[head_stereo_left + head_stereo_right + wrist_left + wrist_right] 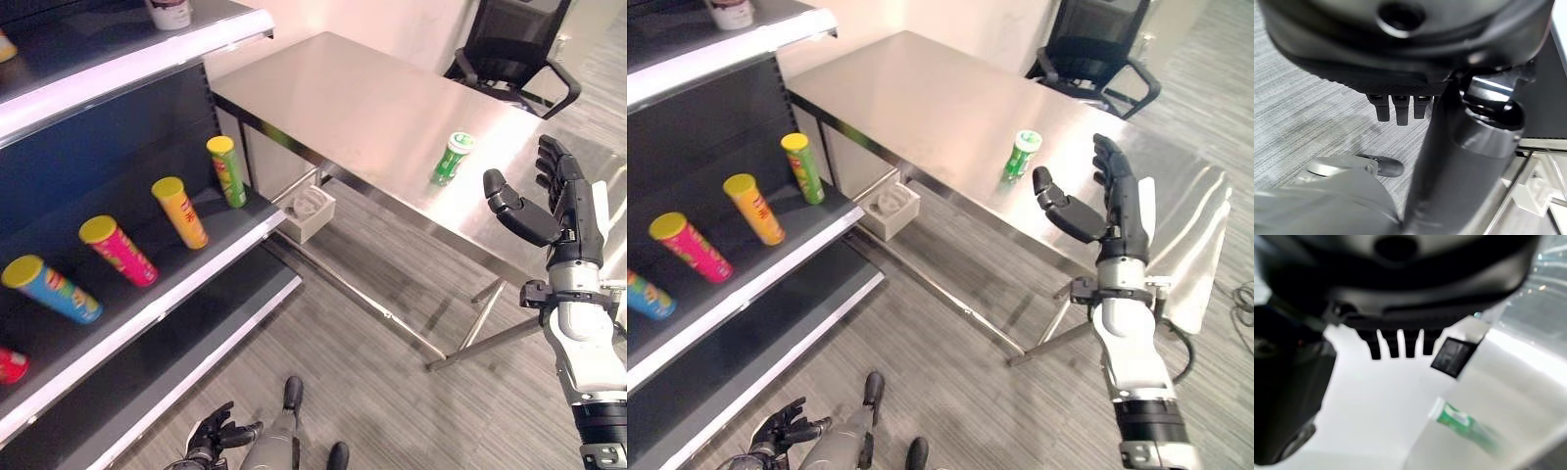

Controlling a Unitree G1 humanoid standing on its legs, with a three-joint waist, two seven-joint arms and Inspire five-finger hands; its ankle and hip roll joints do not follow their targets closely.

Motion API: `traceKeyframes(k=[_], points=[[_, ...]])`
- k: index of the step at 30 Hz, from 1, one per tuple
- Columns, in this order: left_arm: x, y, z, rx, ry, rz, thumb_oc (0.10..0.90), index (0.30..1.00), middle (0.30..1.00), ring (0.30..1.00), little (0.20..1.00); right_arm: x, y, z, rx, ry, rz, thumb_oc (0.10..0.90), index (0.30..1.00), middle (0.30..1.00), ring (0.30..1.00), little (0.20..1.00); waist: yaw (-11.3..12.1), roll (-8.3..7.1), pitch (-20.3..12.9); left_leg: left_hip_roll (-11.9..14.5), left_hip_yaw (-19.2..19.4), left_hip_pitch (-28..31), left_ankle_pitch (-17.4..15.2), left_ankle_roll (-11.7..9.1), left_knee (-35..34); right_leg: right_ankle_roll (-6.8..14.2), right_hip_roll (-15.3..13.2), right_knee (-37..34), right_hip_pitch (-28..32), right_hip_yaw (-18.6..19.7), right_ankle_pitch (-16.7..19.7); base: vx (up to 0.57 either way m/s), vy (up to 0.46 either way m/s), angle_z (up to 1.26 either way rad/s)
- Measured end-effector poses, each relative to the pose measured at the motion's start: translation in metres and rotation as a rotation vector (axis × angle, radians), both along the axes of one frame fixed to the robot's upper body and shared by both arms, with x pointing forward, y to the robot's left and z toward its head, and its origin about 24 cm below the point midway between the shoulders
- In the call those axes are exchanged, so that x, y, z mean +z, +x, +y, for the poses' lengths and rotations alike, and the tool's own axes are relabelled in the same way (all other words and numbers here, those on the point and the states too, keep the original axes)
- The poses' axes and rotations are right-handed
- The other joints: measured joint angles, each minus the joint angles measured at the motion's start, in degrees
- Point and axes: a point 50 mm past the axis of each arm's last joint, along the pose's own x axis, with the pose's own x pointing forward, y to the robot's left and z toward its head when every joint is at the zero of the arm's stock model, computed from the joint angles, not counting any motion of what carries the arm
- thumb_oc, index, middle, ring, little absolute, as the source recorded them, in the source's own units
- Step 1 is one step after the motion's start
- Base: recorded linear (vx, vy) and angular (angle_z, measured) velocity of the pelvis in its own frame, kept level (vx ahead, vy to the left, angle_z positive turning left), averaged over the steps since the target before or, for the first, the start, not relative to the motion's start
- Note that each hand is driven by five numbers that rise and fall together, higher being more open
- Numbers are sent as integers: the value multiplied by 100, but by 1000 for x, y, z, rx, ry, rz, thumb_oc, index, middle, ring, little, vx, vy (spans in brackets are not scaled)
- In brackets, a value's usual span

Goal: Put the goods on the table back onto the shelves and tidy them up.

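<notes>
Your left hand hangs low by the floor, fingers loosely spread, holding nothing. Your right hand is open too, raised near the upright green cylindrical can on the shiny steel surface.

Bright, even indoor light. Steel table beyond my right hand throws broad soft glare. Shelf recess stays dark. My wrist views blurred: hand bulk close and out of focus, green can past my fingers smeared, tabletop washed white.
</notes>
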Motion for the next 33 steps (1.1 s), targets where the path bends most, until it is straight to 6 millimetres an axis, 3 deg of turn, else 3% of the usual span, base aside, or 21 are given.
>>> traceKeyframes(k=[1, 3, 4, 5, 6, 7, 8, 9, 11, 13, 14, 16, 17, 19, 21, 24, 28, 33], points=[[0, -3, 3, 0, 9, 6, 800, 900, 900, 900, 900, 1, -1, -1, -3, 3, -8, 800, 900, 900, 900, 900, -49, -32, 5, -64, 68, 55, 128, 311, -1, 99, -69, 13, 74, -24, -66, 0, 0, -7], [5, 8, 12, -10, 33, -19, 800, 900, 900, 900, 900, 5, -2, -5, -19, 3, -25, 800, 900, 900, 900, 900, -111, -230, 6, -338, 64, 111, 95, 412, -68, 285, -362, 25, 84, -138, -144, 319, 260, 7], [7, 13, 14, 10, 34, -37, 800, 900, 900, 900, 900, 5, 1, -1, -9, 10, -24, 800, 900, 900, 900, 900, -45, -245, 15, -423, 107, 256, 12, 535, -114, 377, -458, 27, 190, -133, -191, 542, 484, -16], [8, 18, 14, 7, 38, -48, 800, 900, 900, 900, 900, 5, 4, 3, -1, 10, -23, 800, 900, 900, 900, 900, -38, -202, 62, -442, 165, 360, -242, 698, -59, 627, -470, 460, 46, -89, -289, 412, 414, -64], [7, 22, 11, 3, 30, -45, 800, 900, 900, 900, 900, 14, 12, 15, 25, 6, -63, 800, 900, 900, 900, 900, 46, 78, 375, -153, 365, 698, -250, 749, -142, 1041, -546, 2067, -523, -296, -702, 32, 29, -57], [8, 26, 9, -28, 31, -44, 800, 900, 900, 900, 900, 10, 7, 19, 28, -1, -63, 800, 900, 900, 900, 900, -32, 285, 561, -27, 297, 1012, -261, 740, -138, 961, -744, 3428, -925, -795, -651, -1, -2, -23], [10, 23, 15, -39, 50, -57, 800, 900, 900, 900, 900, 6, 4, 16, 18, -58, -31, 800, 900, 900, 900, 900, -156, 205, 529, -128, 237, 1223, -379, 792, -148, 984, -1101, 3756, -1063, -941, -660, 0, 0, 23], [14, 24, 20, -39, 68, -74, 800, 900, 900, 900, 900, 7, 4, 14, 11, -65, -34, 800, 900, 900, 900, 900, -166, 94, 487, -198, 275, 1266, -481, 808, -161, 1006, -1278, 3731, -1150, -898, -588, 0, 0, 25], [23, 32, 38, -46, 125, -104, 800, 900, 900, 900, 900, 12, 4, 12, -7, -57, -62, 800, 900, 900, 900, 900, -165, -299, 334, -234, 294, 1291, -552, 828, -161, 979, -1568, 3375, -1314, -876, -301, 102, -35, -1], [23, 33, 40, -44, 134, -99, 800, 900, 900, 900, 900, 16, 4, 13, -9, -68, -77, 800, 900, 900, 900, 900, -110, -345, 333, -135, 307, 1322, -608, 773, -162, 965, -1662, 2902, -1138, -989, -295, 230, -204, -3], [21, 36, 31, -40, 111, -105, 800, 900, 900, 900, 900, 21, -2, 1, -46, -118, -79, 800, 900, 900, 900, 900, -121, -313, 285, -136, 151, 1201, -644, 720, -97, 1348, -1701, 1010, -627, -642, -41, 162, -151, 21], [21, 37, 30, -53, 111, -110, 800, 900, 900, 900, 900, 24, -2, -7, -81, -121, -74, 800, 900, 900, 900, 900, -112, -433, 268, -203, 80, 1167, -610, 628, -137, 1134, -1810, 514, -510, -572, 769, 0, 0, 25], [21, 34, 31, -56, 117, -99, 800, 900, 900, 900, 900, 21, -2, -7, -85, -115, -65, 800, 900, 900, 900, 900, -104, -523, 224, -235, 83, 1190, -622, 506, -150, 1160, -1810, 493, -460, -652, 999, 144, -191, -5], [14, 21, 24, -43, 90, -62, 800, 900, 900, 900, 900, 20, -1, -6, -74, -117, -57, 800, 900, 900, 900, 900, -96, -447, 177, -58, 132, 1266, -656, 269, -166, 1124, -1591, 110, -194, -790, 929, 171, -272, -9], [11, 10, 24, 17, 77, -45, 800, 900, 900, 900, 900, 8, -5, -10, -65, -112, 1, 800, 900, 900, 900, 900, -32, -531, 112, 13, 179, 1391, -703, 97, -165, 1010, -1494, -27, -43, -869, 706, 19, -106, -10], [4, -12, 18, -10, 44, 16, 800, 900, 900, 900, 900, -2, -4, -15, -28, -65, 71, 800, 900, 900, 900, 900, -108, -520, -71, 314, 171, 1324, -672, -104, -169, 882, -1157, 12, -133, -872, 609, 0, -74, -9], [4, -12, 17, -16, 30, 12, 800, 900, 900, 900, 900, -5, -4, -15, 12, -38, 98, 800, 900, 900, 900, 900, -125, -505, -131, 421, 160, 1260, -635, -160, -168, 863, -1049, 12, -188, -873, 603, 5, -46, -2], [5, -14, 22, -17, 43, 20, 800, 900, 900, 900, 900, -38, 3, -4, 106, -54, 272, 800, 900, 900, 900, 900, -88, -598, -328, 351, 93, 1192, -632, -159, -168, 840, -1116, 11, -213, -904, 608, 7, -23, 7]])
